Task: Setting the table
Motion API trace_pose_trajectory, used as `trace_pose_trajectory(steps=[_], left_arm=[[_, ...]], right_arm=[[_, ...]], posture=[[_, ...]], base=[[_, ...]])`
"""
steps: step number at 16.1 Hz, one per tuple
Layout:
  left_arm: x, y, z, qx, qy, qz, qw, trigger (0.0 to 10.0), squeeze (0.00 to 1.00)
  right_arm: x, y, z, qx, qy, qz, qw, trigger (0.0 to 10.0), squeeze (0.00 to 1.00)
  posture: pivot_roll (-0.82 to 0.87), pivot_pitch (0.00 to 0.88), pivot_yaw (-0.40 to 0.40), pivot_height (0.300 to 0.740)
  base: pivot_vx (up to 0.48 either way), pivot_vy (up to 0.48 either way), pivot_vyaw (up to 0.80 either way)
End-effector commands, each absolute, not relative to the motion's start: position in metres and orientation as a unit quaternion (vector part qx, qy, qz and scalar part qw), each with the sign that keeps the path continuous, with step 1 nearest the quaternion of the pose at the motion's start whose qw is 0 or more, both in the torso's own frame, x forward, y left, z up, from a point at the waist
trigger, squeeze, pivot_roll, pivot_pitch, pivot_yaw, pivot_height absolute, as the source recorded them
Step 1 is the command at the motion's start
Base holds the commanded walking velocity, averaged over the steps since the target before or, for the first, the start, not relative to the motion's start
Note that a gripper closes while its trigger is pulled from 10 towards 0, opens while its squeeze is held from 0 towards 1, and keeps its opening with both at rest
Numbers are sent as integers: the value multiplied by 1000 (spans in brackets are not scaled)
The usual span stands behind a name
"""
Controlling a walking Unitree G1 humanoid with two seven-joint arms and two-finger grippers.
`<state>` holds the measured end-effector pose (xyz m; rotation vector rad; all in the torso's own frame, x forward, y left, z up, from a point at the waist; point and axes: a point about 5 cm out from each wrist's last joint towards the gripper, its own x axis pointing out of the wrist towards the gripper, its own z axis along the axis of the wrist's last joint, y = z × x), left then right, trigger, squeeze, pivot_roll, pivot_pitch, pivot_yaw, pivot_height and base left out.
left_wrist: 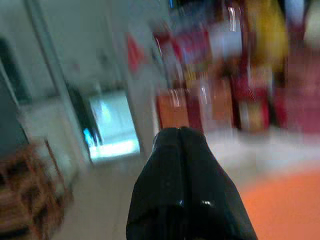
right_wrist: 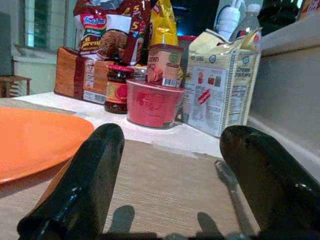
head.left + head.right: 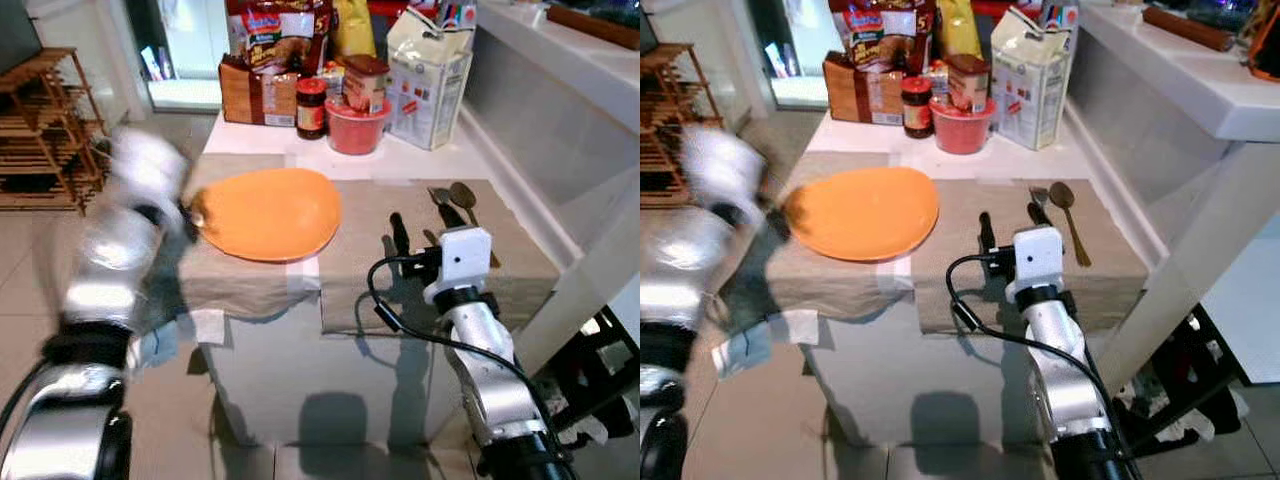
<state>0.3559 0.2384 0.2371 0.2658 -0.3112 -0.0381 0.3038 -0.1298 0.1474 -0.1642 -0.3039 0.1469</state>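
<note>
We see orange plate (image 3: 268,212) on table | right gripper (image 3: 424,226) spread wide near fork (image 3: 1038,197) | left gripper (image 1: 181,150) pressed together, empty

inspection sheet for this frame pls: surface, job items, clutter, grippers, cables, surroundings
Surface: small table covered by beige cloth mats.
Job's things: orange plate on the left mat; fork and spoon side by side on the right mat.
Clutter: red bowl, jar, cream crackers packet and snack packets at the table's far edge.
Grippers: right gripper open, raised over the right mat near the fork; left gripper shut, motion-blurred, at the plate's left rim.
Cables: black cable looping off the right wrist.
Surroundings: wooden rack to the left; white counter to the right.
</note>
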Motion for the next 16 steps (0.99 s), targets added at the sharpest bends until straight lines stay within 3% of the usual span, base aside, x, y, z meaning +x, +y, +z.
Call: trace_pose_trajectory(steps=[1, 7, 14, 16], left_arm=[[345, 235, 228, 113, -137, -23, 984, 10000, 0], [275, 194, 186, 14, -87, -3, 996, 10000, 0], [260, 186, 198, 61, -91, 1, 994, 10000, 0], [260, 178, 205, 84, -105, -19, 991, 10000, 0]], right_arm=[[302, -133, 151, -84, -159, 66, 982, 10000, 0], [300, -133, 154, -83, -162, 66, 981, 10000, 0], [293, -133, 154, -84, -163, 61, 981, 10000, 0], [292, -132, 155, -85, -168, 60, 980, 10000, 0]], posture=[[2, 0, 8, 736], [31, 0, -1, 736], [27, 0, 1, 736], [26, 0, 3, 736]], base=[[0, 0, 0], [0, 0, 0], [0, 0, 0], [341, 131, 0]])
